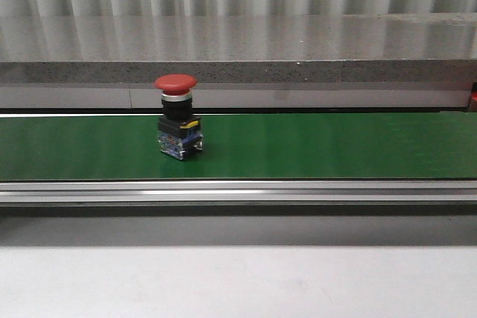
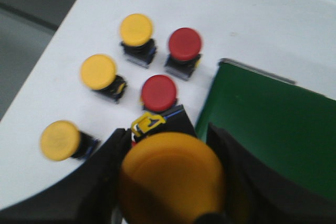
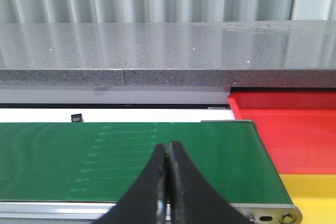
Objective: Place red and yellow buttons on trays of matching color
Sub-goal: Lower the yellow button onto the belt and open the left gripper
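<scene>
Left of centre in the front view, a red mushroom-head push button (image 1: 177,121) stands upright on the green conveyor belt (image 1: 313,145), its red cap on top, black collar below, and a clear-and-blue contact block touching the belt. Behind the belt runs a grey stone ledge (image 1: 238,72), and neither arm shows in this view.

Over to the left wrist camera: the left gripper (image 2: 170,182) has its dark fingers (image 2: 102,177) pinching a yellow mushroom-head button (image 2: 170,184), whose big yellow cap fills the lower middle of the frame. Just above that cap a yellow clip pokes out. On the white table (image 2: 252,19) sit five more buttons: three yellow ones, at upper centre (image 2: 136,30), at left of centre (image 2: 98,71) and at lower left (image 2: 60,140), and two red ones, one at upper centre-right (image 2: 184,44) and one at centre (image 2: 159,93), just beside the held button. The belt's green corner (image 2: 273,129) takes the right side of that frame.

Right wrist camera now: the right gripper (image 3: 168,182) has its black fingers pressed together, nothing between them, hanging over the near edge of the belt. At the right edge of the frame lie the red tray (image 3: 289,124) and, just below it, the yellow tray (image 3: 315,192), touching along their shared border beside the belt's end.
</scene>
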Motion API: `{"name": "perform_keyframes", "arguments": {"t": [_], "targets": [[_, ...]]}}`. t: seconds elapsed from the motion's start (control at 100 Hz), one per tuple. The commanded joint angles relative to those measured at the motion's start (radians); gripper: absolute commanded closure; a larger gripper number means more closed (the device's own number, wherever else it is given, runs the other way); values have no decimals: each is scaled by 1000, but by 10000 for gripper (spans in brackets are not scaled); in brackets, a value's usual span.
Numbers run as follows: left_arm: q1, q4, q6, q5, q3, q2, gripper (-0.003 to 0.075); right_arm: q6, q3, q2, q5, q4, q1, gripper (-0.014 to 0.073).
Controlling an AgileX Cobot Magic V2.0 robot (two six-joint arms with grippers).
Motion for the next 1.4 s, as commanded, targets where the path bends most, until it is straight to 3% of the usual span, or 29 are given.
{"name": "perform_keyframes", "arguments": {"t": [0.0, 0.24, 0.68, 0.75, 0.82, 0.94, 1.02, 1.05, 1.2, 1.39], "targets": [[-61, 0, 5, -24, -74, 27, 740, -1, 3, -14, -80, -12, 0, 659], [-159, -17, 5, 20, -160, 201, 740, -1, 3, -14, -80, -12, 0, 659], [-172, -61, 7, 100, -168, 322, 732, -1, 3, -14, -80, -12, 0, 659], [-172, -72, 30, 112, -168, 323, 672, -1, 3, -14, -80, -12, 0, 659], [-172, -86, 57, 119, -170, 323, 540, -1, 3, -14, -80, -12, 0, 659], [-172, -117, 82, 124, -170, 323, 181, -1, 3, -14, -80, -12, 0, 659], [-178, -119, 91, 122, -170, 321, 21, -1, 3, -14, -80, -12, 0, 659], [-180, -119, 100, 117, -170, 318, 2, -1, 3, -14, -80, -12, 0, 659], [-212, -117, 108, 84, -170, 271, 82, -1, 3, -14, -80, -12, 0, 659], [-258, -110, 108, 63, -170, 140, 83, -1, 3, -14, -80, -12, 0, 659]]}}
